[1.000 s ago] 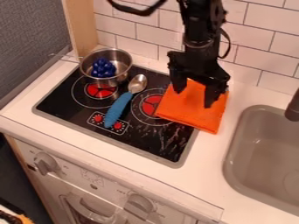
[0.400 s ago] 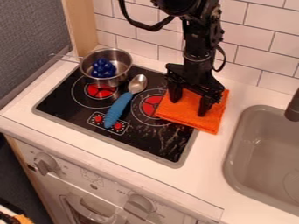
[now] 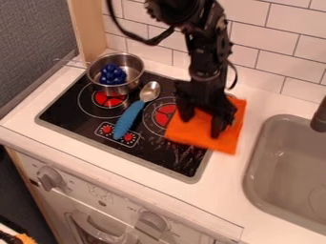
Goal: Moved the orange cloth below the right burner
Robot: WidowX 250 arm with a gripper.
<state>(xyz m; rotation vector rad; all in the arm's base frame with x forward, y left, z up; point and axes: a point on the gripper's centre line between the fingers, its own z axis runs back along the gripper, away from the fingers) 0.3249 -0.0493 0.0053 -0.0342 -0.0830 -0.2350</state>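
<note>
Black gripper (image 3: 200, 127) dragging orange cloth (image 3: 230, 136) toward the counter's front

The gripper is standing over the cloth with its two fingers spread apart, both tips seemingly pressing on the fabric. The wide stance is probably serving to slide the cloth flat rather than pinch it. The cloth is lying partly on the black stove (image 3: 172, 159) and partly on the white counter (image 3: 223, 183), just beside the right burner (image 3: 165, 114), so it is likely needing more travel to end up below it. The blue-handled spoon (image 3: 130, 116) is resting between the burners, apart from the fingers.

Compared with the earlier frames, the gripper is sitting lower and farther left in the view, and the cloth is lying nearer the stove's front, its far edge no longer reaching as high.
</note>
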